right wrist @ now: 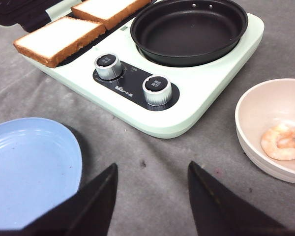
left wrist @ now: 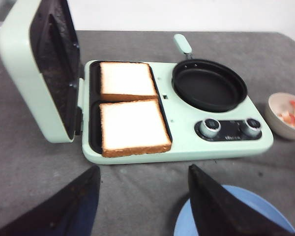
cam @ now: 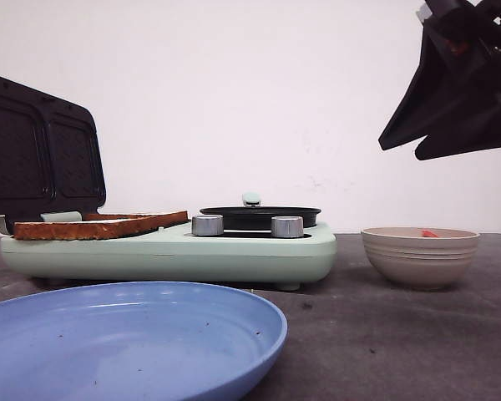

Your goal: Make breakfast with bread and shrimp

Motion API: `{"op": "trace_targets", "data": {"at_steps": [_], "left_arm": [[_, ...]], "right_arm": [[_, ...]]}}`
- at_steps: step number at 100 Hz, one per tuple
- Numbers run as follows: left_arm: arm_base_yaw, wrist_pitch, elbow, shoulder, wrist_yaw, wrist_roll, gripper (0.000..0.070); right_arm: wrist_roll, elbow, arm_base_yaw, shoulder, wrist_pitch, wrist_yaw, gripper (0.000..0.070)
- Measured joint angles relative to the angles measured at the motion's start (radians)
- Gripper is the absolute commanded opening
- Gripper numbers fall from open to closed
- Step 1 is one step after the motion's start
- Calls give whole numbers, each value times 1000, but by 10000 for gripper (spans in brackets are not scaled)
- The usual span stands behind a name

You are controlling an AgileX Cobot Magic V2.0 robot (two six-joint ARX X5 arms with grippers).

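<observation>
Two slices of bread [left wrist: 132,125] [left wrist: 127,80] lie side by side in the open sandwich press of a mint-green breakfast maker [left wrist: 226,147]; they also show in the front view [cam: 100,225] and the right wrist view [right wrist: 59,39]. The pale pink-orange shrimp [right wrist: 282,142] lies in a beige bowl [right wrist: 250,132], seen too in the front view [cam: 429,233] and the left wrist view [left wrist: 291,112]. My left gripper [left wrist: 145,169] is open and empty above the table, in front of the maker. My right gripper [right wrist: 152,167] is open and empty, raised high at the right [cam: 401,146].
A black round pan [left wrist: 209,84] sits on the maker's right half, with two metal knobs [right wrist: 108,66] [right wrist: 157,90] in front of it. The press lid [cam: 37,159] stands open at the left. A blue plate [cam: 134,338] lies in front of the maker.
</observation>
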Motion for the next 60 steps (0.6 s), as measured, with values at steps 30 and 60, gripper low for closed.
{"op": "trace_targets", "data": {"at_steps": [30,60], "left_arm": [[5,110,0,11,-103,-189,312],[54,245,32,146,-91,-355,314]], "right_arm": [[0,0,0,0,0,0,277],[0,0,0,0,0,0,276]]}}
